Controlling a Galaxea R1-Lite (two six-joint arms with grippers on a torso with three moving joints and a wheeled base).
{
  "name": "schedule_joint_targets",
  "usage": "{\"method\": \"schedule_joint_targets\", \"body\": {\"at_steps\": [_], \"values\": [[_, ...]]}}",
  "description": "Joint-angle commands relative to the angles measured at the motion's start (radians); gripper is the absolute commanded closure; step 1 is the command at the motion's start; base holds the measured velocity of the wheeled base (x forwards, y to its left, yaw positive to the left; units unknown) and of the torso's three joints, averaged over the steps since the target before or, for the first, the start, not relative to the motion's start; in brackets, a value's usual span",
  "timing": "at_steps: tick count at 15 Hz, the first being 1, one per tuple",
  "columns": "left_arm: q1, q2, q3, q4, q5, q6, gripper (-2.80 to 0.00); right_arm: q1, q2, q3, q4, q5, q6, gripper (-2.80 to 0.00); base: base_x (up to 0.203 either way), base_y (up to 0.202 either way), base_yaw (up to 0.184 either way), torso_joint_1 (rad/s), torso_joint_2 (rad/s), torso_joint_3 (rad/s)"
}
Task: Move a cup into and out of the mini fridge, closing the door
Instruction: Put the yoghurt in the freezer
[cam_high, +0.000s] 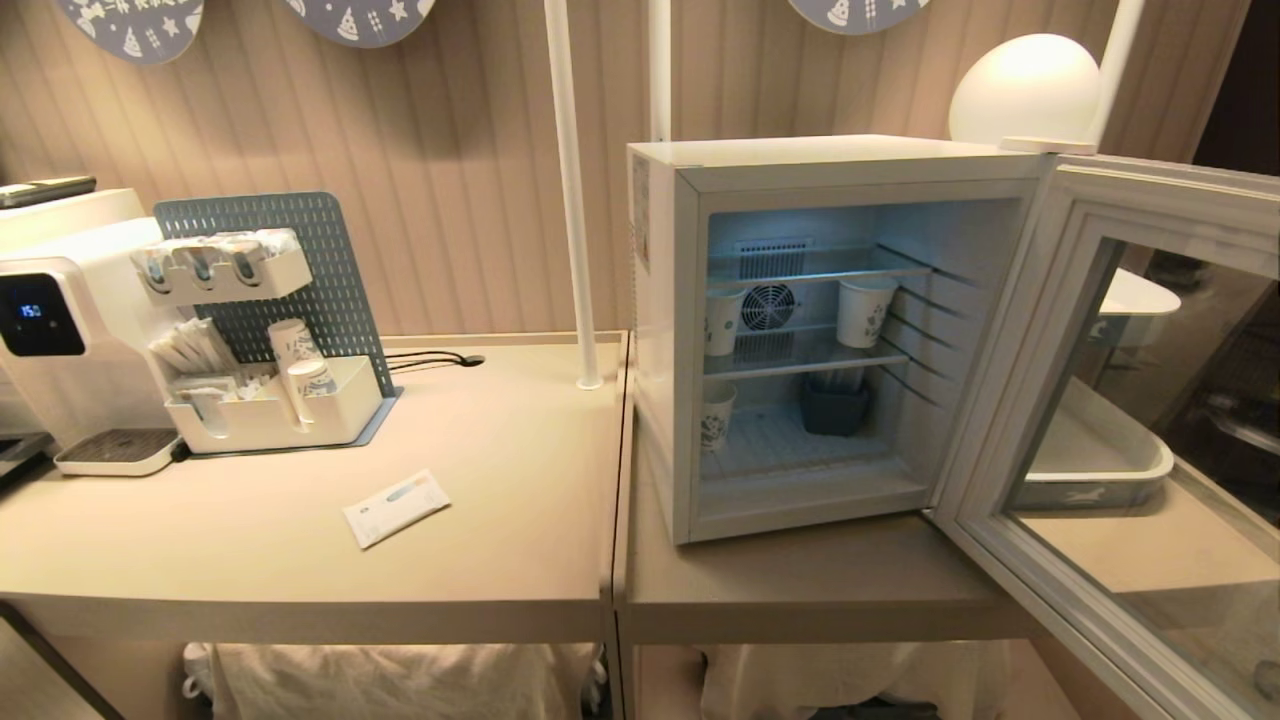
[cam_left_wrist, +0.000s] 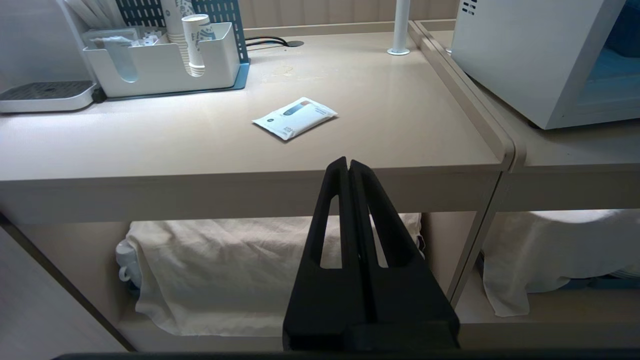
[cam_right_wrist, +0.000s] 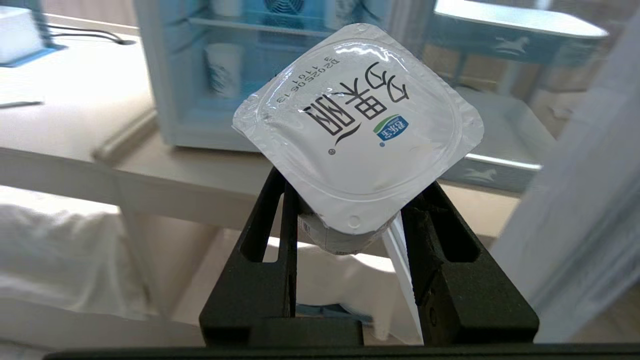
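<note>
- You have the cup (cam_right_wrist: 357, 130) pinched between the two black fingers (cam_right_wrist: 280, 220) of the right gripper (cam_right_wrist: 350, 215); its squarish white foil lid with a small blue-and-green logo faces the wrist camera, turned corner-on, and the short body below sits between the fingers.
- The cup is outside the mini fridge (cam_high: 800, 330), held out in front of the table edge that the fridge stands on, with the open fridge beyond it. Neither arm shows in your head view.
- The door (cam_high: 1120, 420) stands swung wide to the right, its grey-white frame and glass pane reaching toward the camera.
- Inside the lit fridge you can see a rear fan (cam_high: 771, 303), clear shelves, two patterned paper cups (cam_high: 866, 310) on the middle shelf, another at the lower left and a dark blue bin (cam_high: 835, 405) on the floor.
- Your left gripper (cam_left_wrist: 349, 167) hangs low in front of the left table (cam_left_wrist: 150, 145), its jaws pressed together with nothing between them.
- On that table lie a flat white sachet (cam_high: 396, 508), a white organiser tray (cam_high: 270, 410) with stacked cups against a blue pegboard (cam_high: 330, 270), and a white drinks machine (cam_high: 70, 340) at the far left.
- White cloth (cam_left_wrist: 225, 270) lies on the shelf under the tables.
- A white globe lamp (cam_high: 1025, 90) stands behind the fridge.
</note>
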Motion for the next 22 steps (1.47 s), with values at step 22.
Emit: {"method": "schedule_joint_targets", "body": {"at_steps": [22], "values": [[0.001, 0.001, 0.002, 0.0, 0.0, -0.001, 0.0, 0.274, 1.927, -0.885, -0.688, -0.163, 0.093, 0.0, 0.0, 0.0, 0.0, 0.0, 0.0, 0.0]]}}
